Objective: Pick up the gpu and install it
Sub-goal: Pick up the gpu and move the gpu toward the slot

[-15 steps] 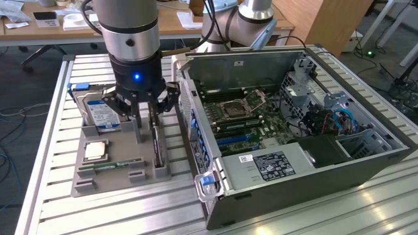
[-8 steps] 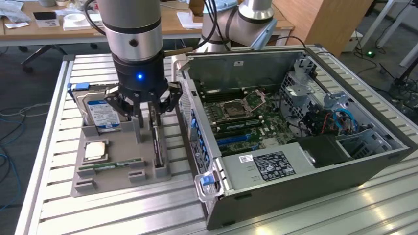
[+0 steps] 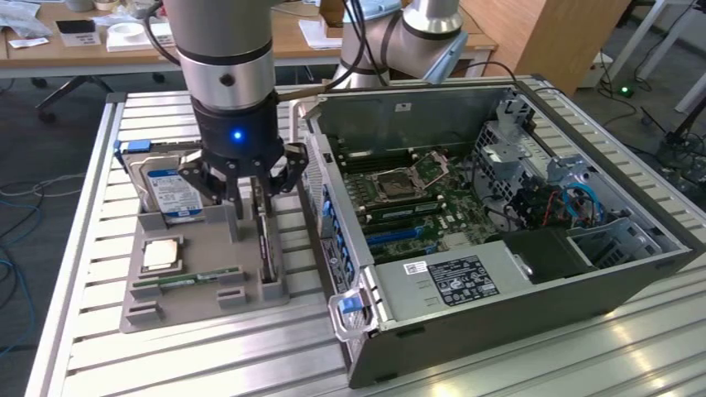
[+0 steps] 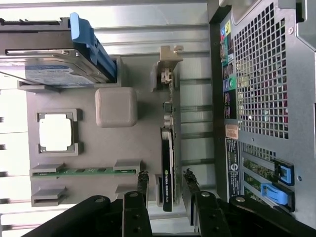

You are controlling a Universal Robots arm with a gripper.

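Over the gray parts tray (image 4: 143,145), my pincer (image 4: 165,174) hangs open astride the gpu (image 4: 168,153), which stands on edge for grasping.

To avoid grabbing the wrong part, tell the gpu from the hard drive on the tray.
The gpu is thin and dark; the hard drive is thick, silver, blue-labelled. The gpu sits between the open fingers; the hard drive stands clear of them. Both stand on edge in the grey tray.
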